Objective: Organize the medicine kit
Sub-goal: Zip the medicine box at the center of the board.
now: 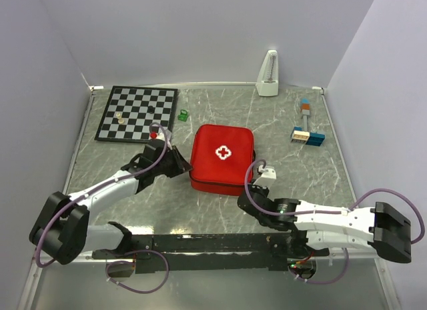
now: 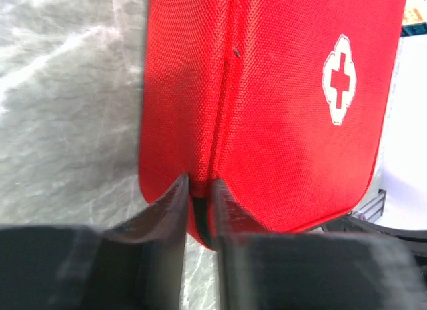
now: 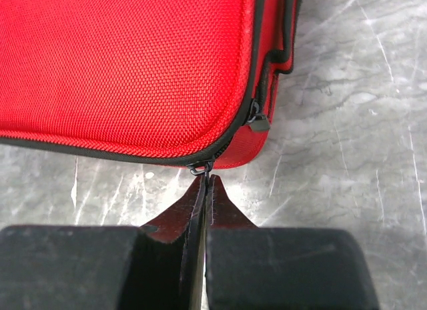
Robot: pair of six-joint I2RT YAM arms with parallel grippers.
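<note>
The red medicine kit lies closed in the middle of the table, white cross up. My left gripper is at its left edge; in the left wrist view the gripper is slightly open at a black strip along the kit's side seam. My right gripper is at the kit's near right corner. In the right wrist view the gripper is shut on a black zipper pull at the kit's edge. A second zipper pull hangs at the corner.
A black-and-white chessboard with a few small pieces lies at the back left, a small green object beside it. A white metronome stands at the back wall. Coloured blocks lie at the right.
</note>
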